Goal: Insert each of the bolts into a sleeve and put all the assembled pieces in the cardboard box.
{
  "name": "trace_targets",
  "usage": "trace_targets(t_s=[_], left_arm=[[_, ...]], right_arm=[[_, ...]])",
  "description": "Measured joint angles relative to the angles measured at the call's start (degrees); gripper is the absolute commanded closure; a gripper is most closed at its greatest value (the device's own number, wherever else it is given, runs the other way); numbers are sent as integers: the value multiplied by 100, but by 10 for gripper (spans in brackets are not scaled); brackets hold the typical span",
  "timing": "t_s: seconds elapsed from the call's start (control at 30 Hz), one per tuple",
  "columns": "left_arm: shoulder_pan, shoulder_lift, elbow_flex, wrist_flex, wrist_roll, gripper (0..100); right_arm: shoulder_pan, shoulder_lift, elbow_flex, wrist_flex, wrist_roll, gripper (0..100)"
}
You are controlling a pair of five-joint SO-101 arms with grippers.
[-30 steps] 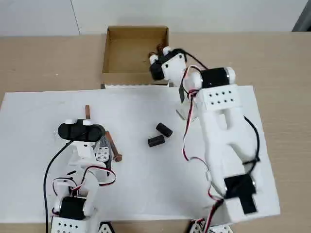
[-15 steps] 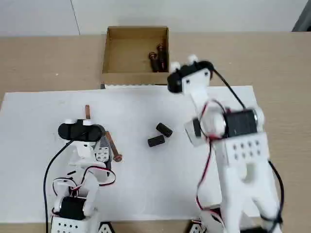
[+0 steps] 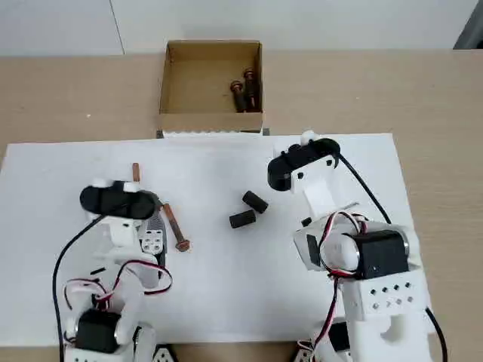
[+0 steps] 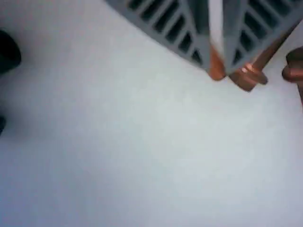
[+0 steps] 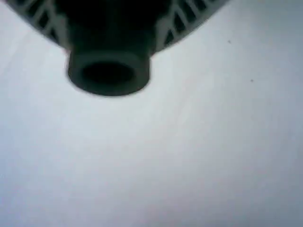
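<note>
Your right gripper [image 5: 110,47] is clenched on a black sleeve [image 5: 109,75], bore end outward, above the white sheet [image 3: 226,302], a short way from the cardboard box [image 3: 211,121] on the arms' side. Your left gripper [image 4: 216,64] sits much farther from the box, right at the head of a copper bolt [image 4: 248,78] lying on the sheet. Whether it has actually taken hold, you cannot tell. A second bolt [image 3: 136,172] lies between that one and the box, apart from both. Two loose sleeves [image 3: 255,201] rest side by side on the sheet, nearer the box than the left gripper is. Inside the box, against the wall on the right arm's side, two assembled pieces [image 3: 244,89] already lie. Expect the bolts to be small, rigid, smooth metal that is apt to roll, so take them mid-shank with the head free. The sleeves look light and stiff; pinch them across the outer wall and leave the bore clear.
</note>
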State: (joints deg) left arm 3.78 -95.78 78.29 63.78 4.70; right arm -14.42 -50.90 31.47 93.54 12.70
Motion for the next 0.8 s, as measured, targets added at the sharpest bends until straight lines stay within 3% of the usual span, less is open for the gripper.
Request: trace_targets(t_s=[0.17, 0.53, 0.8], left_arm=[[0, 1424, -1178, 193, -79, 994], [0, 4492, -3068, 985, -132, 994], [-457, 5705, -3587, 1187, -1741, 993]], right_arm=[[0, 0, 18, -132, 0, 995], [967, 0, 18, -273, 0, 995], [1187, 0, 18, -264, 0, 995]])
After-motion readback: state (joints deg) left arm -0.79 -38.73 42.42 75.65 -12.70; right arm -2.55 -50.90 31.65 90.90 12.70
